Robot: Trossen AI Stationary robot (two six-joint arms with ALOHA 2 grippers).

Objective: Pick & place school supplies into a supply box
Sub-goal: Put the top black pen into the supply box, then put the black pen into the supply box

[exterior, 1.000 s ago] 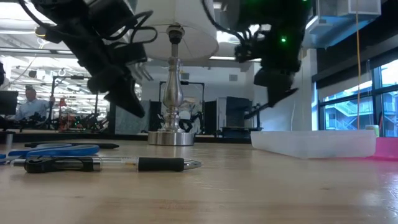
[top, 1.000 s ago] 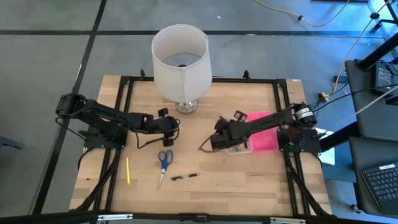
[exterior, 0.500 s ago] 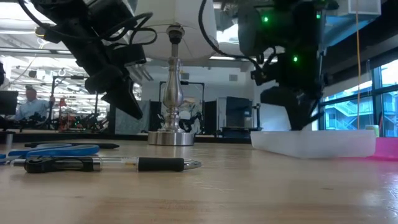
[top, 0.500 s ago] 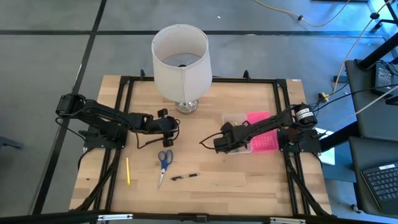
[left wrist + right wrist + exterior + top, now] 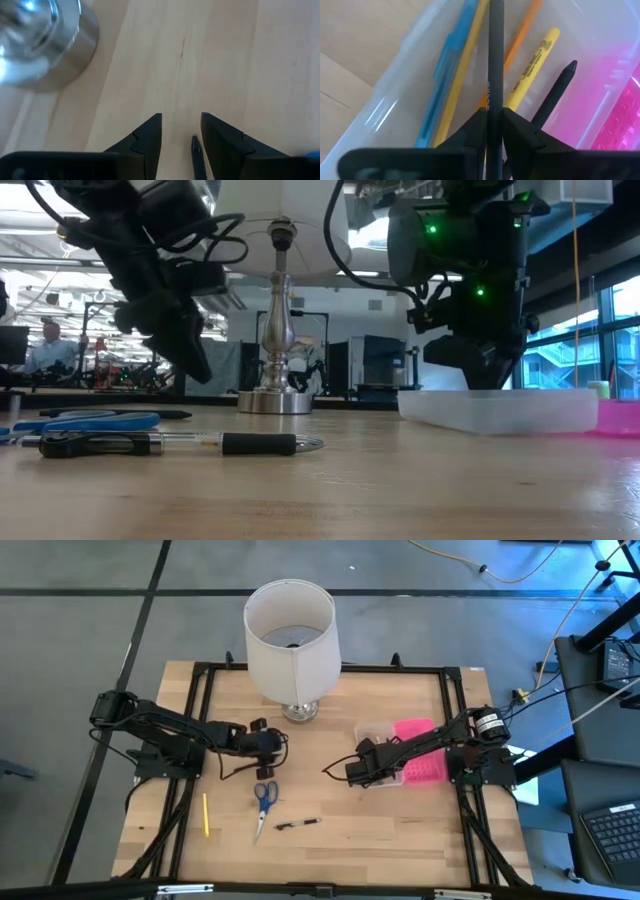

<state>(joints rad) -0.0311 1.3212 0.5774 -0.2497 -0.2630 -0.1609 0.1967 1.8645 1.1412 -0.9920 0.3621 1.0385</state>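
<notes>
Left arm reaching toward table centre, left gripper (image 5: 270, 740) raised off the table, fingers (image 5: 145, 137) parted, right arm extended inward from the right edge, right gripper (image 5: 492, 122) angled down, fingers clamped on a dark pen (image 5: 495, 70)

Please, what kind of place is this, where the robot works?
Probably a robotics lab or open workshop hall, not a classroom. Beyond the wooden table the low view shows a person sitting among equipment under ceiling lights, and the high view shows cables on a grey floor and a keyboard at a side desk.
</notes>
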